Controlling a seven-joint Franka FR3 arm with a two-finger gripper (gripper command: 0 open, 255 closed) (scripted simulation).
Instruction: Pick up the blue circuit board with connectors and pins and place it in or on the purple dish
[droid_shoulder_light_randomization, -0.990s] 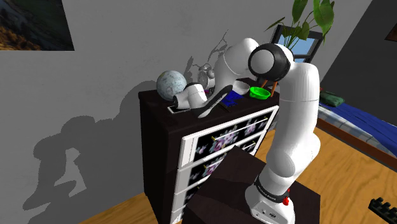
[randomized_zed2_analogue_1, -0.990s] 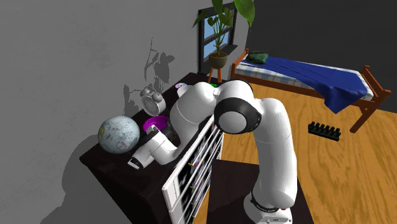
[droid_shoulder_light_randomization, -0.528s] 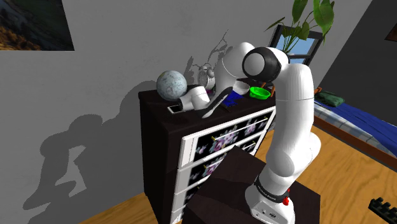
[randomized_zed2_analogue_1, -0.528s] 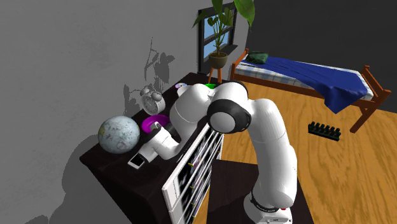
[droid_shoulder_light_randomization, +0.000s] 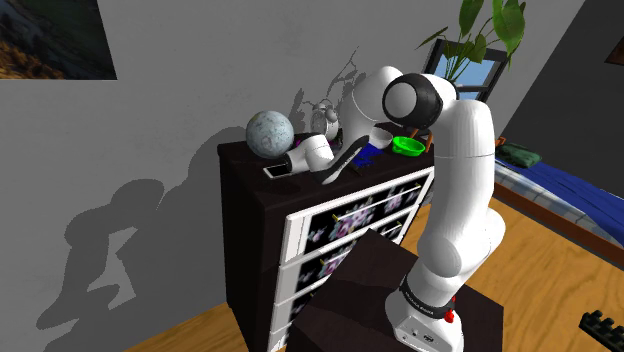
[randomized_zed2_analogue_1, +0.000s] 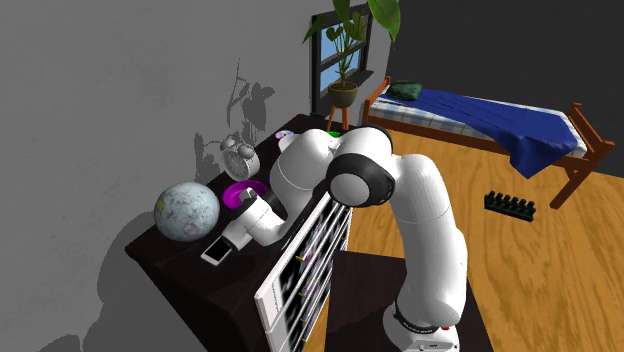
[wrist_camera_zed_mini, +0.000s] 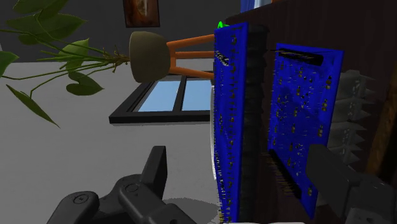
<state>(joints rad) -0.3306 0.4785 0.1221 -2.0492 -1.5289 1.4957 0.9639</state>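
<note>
A dark dresser stands against a grey wall. In the shoulder view a pale globe stands at its left end and a silver alarm clock sits just right of the globe, toward the wall. The white arm bends its wrist low over the top in front of them. In the second exterior view the purple dish sits by the dresser's back edge, between globe and clock and just behind that wrist. Further right in the shoulder view, toward the dresser's window end, lies the blue circuit board, with a green bowl just beyond it. The wrist view shows the black fingers spread wide with the board between them, seen at an angle, its long axis running across the line that joins the two fingers. One finger is plainly clear of the board; whether the other touches it cannot be told, and nothing looks clasped yet. The board appears placed for the fingers to close on it. The carry would then run back toward the globe end, where clock and globe crowd the dish. A potted plant and a window lie beyond the board.
</note>
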